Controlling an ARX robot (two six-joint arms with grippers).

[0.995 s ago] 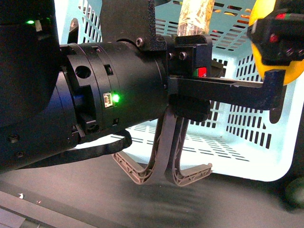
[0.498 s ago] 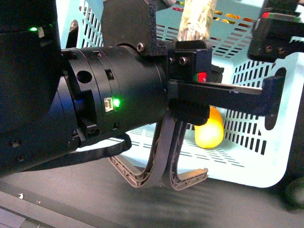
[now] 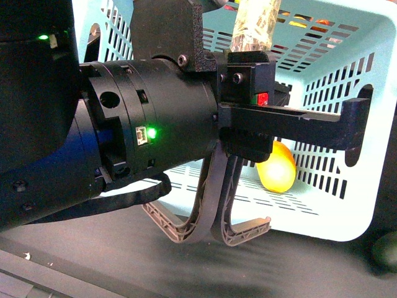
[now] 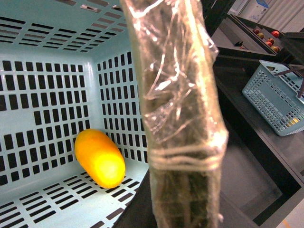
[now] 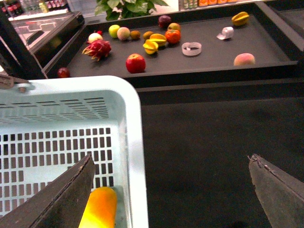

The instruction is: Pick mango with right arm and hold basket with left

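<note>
The pale blue basket (image 3: 322, 81) stands behind my left arm. Its tape-wrapped handle (image 3: 254, 25) runs down into my left gripper (image 3: 249, 54), which is shut on it. In the left wrist view the wrapped handle (image 4: 178, 109) fills the middle and hides the jaws. The yellow mango (image 3: 276, 165) lies on the basket floor against a slotted wall, also in the left wrist view (image 4: 99, 157). My right gripper (image 5: 172, 162) is open and empty above the basket's corner rim (image 5: 133, 123). The mango (image 5: 99, 209) shows beside one of its fingers (image 5: 71, 194). The right gripper is out of the front view.
A black display shelf (image 5: 209, 66) beyond the basket holds several fruits: a red apple (image 5: 136, 62), a dragon fruit (image 5: 96, 49), a star fruit (image 5: 240, 18), a peach (image 5: 244, 59). A second grey-blue basket (image 4: 275, 102) sits on dark shelving. A dark round thing (image 3: 386, 251) lies by the basket.
A second ago my right gripper held the mango above the basket's right side. The mango now lies on the basket floor, and the right gripper has left the front view.
</note>
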